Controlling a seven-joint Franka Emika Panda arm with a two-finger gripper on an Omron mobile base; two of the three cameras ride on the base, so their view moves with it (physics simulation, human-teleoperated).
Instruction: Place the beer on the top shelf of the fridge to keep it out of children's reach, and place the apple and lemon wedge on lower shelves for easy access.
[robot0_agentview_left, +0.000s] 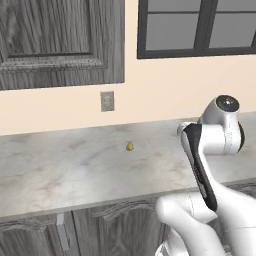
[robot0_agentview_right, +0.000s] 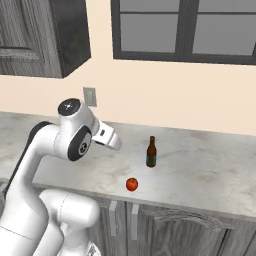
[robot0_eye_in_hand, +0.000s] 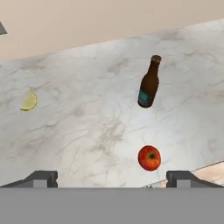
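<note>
Marble counter (robot0_eye_in_hand: 87, 131) bears upright brown teal-labelled beer (robot0_eye_in_hand: 148, 83), glossy red apple (robot0_eye_in_hand: 149, 158).

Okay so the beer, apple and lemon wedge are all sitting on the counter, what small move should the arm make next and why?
Probably bring the open gripper down toward the beer. It holds nothing and hovers above the counter, where the bottle stands upright with free space around it, apart from the apple and the lemon wedge.
</note>
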